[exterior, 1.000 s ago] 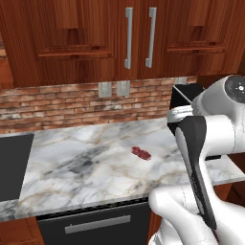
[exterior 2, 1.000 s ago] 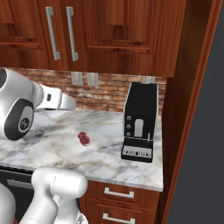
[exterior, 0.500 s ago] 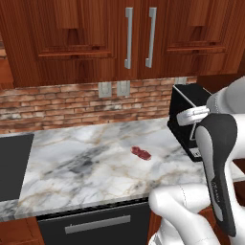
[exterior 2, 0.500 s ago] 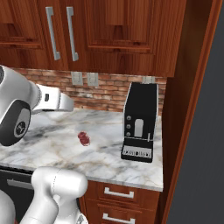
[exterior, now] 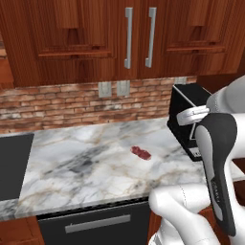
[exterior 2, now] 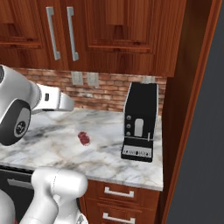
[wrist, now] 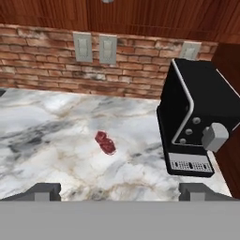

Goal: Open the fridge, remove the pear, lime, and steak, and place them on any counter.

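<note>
The steak (wrist: 105, 142), a small flat reddish slab, lies alone on the white and grey marble counter (wrist: 51, 136), a little right of its middle. It also shows as the steak (exterior: 141, 152) and the steak (exterior 2: 83, 138) in the two base views. My gripper (wrist: 121, 191) is open, its two dark fingertips (wrist: 44, 190) wide apart with nothing between them. It hangs above the counter's front part, well back from the steak. The pear and the lime are out of view.
A black coffee machine (exterior 2: 141, 120) stands at the counter's right end, against a tall wood panel (exterior 2: 183, 109). Dark wood wall cabinets (exterior: 139, 38) hang above a brick backsplash. A black stovetop (exterior: 12, 165) borders the counter's left end. Drawers (exterior 2: 118, 192) sit under the counter's right end.
My arm has swung back, so more of the coffee machine now shows in the left base view. The steak has not moved and the gripper stays open.
</note>
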Controlling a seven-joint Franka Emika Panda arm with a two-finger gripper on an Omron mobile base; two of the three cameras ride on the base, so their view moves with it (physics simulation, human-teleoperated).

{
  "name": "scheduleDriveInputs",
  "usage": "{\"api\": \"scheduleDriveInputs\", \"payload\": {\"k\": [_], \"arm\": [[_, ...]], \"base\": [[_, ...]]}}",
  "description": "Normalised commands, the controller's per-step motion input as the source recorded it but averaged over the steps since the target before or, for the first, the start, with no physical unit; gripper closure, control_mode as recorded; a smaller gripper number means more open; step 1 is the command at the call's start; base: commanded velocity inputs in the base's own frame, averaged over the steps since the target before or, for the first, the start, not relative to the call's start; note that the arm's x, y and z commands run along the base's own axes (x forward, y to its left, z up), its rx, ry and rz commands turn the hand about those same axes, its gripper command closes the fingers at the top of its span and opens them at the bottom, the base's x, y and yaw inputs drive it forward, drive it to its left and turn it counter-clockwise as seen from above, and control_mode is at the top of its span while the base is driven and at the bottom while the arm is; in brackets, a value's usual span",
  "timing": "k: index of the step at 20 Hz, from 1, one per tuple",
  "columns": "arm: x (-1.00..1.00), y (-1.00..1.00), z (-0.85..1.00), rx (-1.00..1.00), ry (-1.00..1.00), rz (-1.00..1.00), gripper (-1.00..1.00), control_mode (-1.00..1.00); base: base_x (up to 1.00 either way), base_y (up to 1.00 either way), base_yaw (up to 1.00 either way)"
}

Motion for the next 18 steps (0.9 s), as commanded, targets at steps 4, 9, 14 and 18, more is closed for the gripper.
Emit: {"api": "scheduleDriveInputs", "payload": {"k": [4, 9, 14, 18], "arm": [[0.0, 0.0, 0.0, 0.0, 0.0, 0.0, -1.0, 1.0], [0.0, 0.0, 0.0, 0.0, 0.0, 0.0, -1.0, 1.0], [0.0, 0.0, 0.0, 0.0, 0.0, 0.0, -1.0, 1.0], [0.0, 0.0, 0.0, 0.0, 0.0, 0.0, -1.0, 1.0]], "base": [[-0.96, -0.39, -0.02], [-1.0, -0.63, -0.03], [-1.0, -0.57, -0.03], [-1.0, -0.28, 0.0]]}}
